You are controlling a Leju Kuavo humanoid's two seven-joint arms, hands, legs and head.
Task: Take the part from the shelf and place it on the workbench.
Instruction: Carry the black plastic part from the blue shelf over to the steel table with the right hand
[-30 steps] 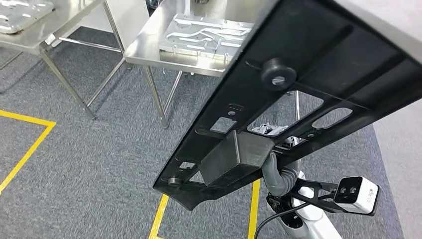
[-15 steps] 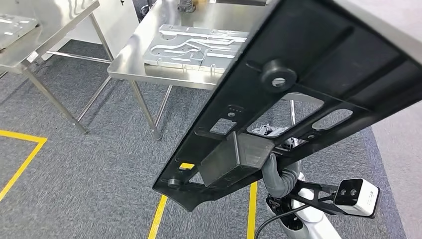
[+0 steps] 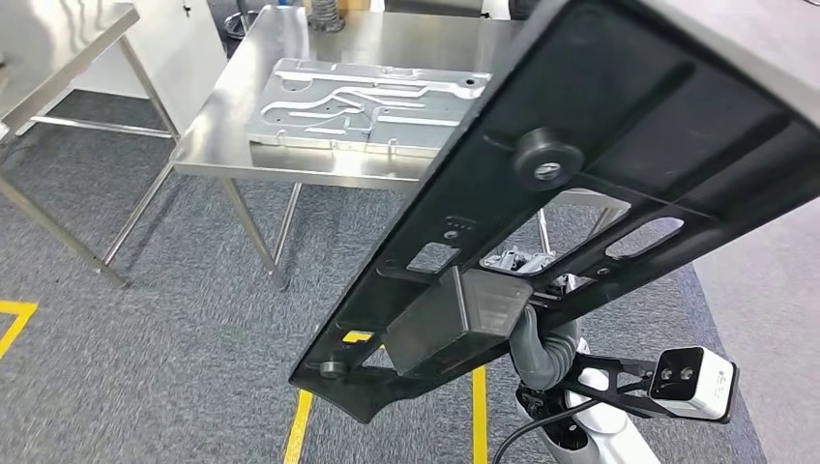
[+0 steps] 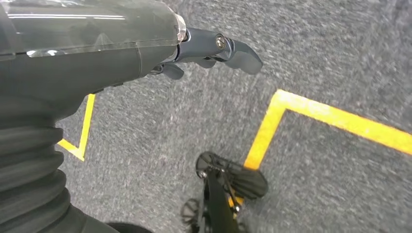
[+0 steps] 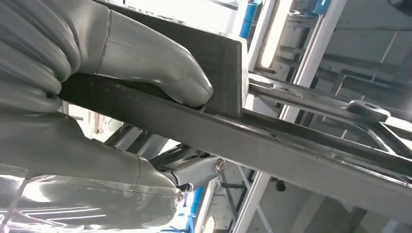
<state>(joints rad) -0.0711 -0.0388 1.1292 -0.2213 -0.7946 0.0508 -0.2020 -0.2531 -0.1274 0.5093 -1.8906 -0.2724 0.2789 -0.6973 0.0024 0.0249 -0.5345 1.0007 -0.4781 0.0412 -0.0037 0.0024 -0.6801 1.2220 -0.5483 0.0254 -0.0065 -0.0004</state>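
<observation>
One black plastic panel part (image 3: 619, 164) is being held up tilted in front of the head camera — the right hand (image 5: 111, 92) is gripping its edge, thumb on one face, fingers under the other. The left hand (image 4: 214, 51) is hanging over grey carpet with yellow floor tape (image 4: 335, 119), fingers loosely curled, holding nothing. A steel workbench (image 3: 232, 145) is standing beyond the part, carrying a machined aluminium plate (image 3: 358, 106).

The part (image 3: 619, 145) is seen as matt black throughout; the workbench (image 3: 208, 145) and the plate (image 3: 363, 101) on it are recorded as bare silver metal. The carpet (image 3: 145, 358) is noted as speckled grey, marked with yellow lines (image 3: 300, 425). The right hand (image 5: 145, 60) is light grey, the left hand (image 4: 214, 48) dark blue-grey.
</observation>
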